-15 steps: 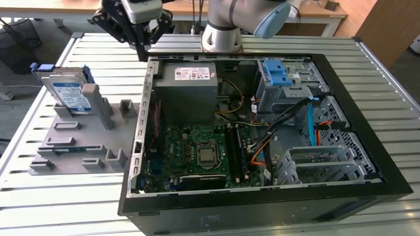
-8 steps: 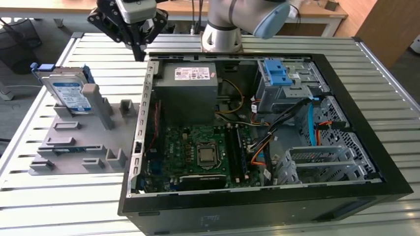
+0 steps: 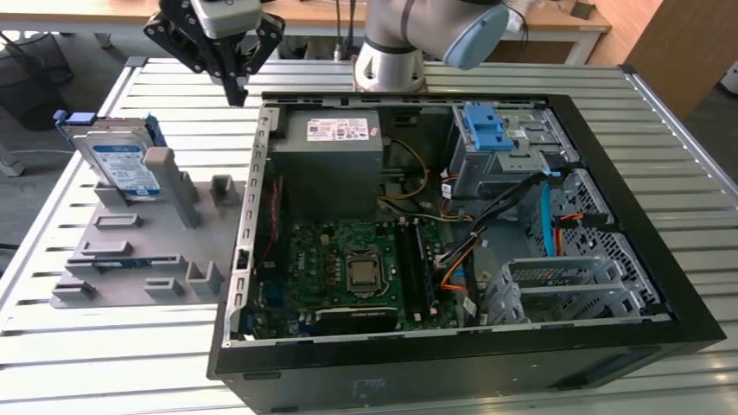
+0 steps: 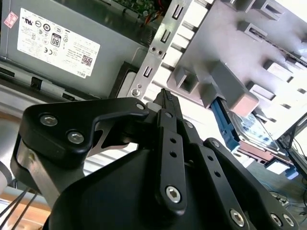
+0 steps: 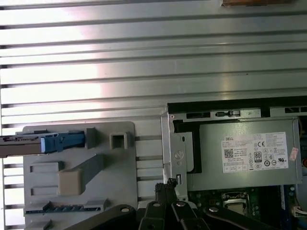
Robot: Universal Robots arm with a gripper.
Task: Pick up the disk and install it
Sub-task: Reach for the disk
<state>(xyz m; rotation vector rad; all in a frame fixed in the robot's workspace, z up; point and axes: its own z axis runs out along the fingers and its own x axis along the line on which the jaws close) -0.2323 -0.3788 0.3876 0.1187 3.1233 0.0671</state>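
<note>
1. The gripper (image 3: 235, 92) hangs above the table with its fingertips pressed together and nothing between them. It is closest to the rear corner of the open computer case (image 3: 268, 130), just beside the power supply (image 3: 334, 151).
2. On the gripper's side away from the case, lower down and apart from it, a grey holder (image 3: 138, 251) props the disk (image 3: 121, 164) upright on edge, probably to leave its flat faces free for clamping.
3. Farthest off, across the case, stands the drive bay (image 3: 507, 156), which is likely where the disk goes.

Disk (image 3: 121, 160): upright in rack (image 3: 127, 251), at exterior view's left of case (image 3: 461, 363).
My gripper (image 3: 237, 93): over table (image 3: 173, 78), by case's corner.
</note>
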